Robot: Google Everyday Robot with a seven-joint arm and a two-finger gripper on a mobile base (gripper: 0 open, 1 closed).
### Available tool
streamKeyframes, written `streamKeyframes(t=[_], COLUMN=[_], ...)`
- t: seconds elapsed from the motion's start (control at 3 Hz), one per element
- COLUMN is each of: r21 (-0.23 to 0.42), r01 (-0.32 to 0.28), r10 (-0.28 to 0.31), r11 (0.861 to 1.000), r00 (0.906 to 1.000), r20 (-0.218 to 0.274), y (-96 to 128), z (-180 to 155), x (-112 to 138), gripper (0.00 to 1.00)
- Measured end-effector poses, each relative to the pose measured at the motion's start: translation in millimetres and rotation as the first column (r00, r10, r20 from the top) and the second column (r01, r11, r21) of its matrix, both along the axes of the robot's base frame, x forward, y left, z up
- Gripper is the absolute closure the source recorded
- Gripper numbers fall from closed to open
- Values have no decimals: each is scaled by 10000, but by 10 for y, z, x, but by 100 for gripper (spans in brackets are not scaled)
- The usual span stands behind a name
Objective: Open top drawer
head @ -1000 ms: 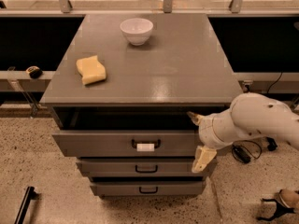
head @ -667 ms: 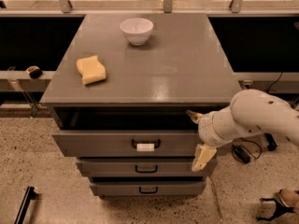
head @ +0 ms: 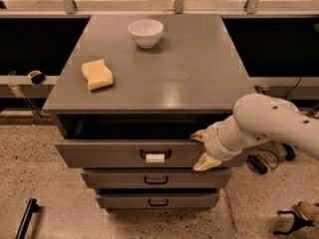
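Observation:
The top drawer [head: 109, 153] is the widest grey drawer, with a black bar handle bearing a white tag [head: 155, 157]. It stands pulled partly out, and a dark gap shows above its front. My gripper [head: 202, 148] is at the right end of the drawer front. Its two tan fingers are spread, one at the front's top edge [head: 198, 135] and one near its bottom edge [head: 206, 162]. It sits to the right of the handle and does not touch it. The white arm [head: 269, 121] reaches in from the right.
Two narrower grey drawers [head: 156, 179] [head: 157, 201] are shut below. On the cabinet top [head: 199, 59] lie a yellow sponge [head: 97, 74] and a white bowl [head: 145, 32]. Cables [head: 259, 163] lie on the floor at right, and a black bar [head: 27, 218] at lower left.
My gripper has shifted a little to the left along the drawer front. The drawer stays partly pulled out, about as before.

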State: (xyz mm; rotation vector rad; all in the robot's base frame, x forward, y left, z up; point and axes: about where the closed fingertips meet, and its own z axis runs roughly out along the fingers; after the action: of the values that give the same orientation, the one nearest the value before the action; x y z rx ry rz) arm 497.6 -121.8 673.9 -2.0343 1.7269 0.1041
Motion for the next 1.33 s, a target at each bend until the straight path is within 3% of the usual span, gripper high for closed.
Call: streamKeyframes(t=[0.33,0.67,1.0,1.33], r21=[-46,39,218,218], r01=[-99,-241,-259,-259], r10=[99,242,266,267], r11=[9999,9997,9994,9994], r00=[9999,9997,9990,9990], r20=[108,-39,-351,-351], y=[73,124,137,137], z=[98,156,171,171], x=[-122,-332,-591,-591], gripper=[71,76,60,37])
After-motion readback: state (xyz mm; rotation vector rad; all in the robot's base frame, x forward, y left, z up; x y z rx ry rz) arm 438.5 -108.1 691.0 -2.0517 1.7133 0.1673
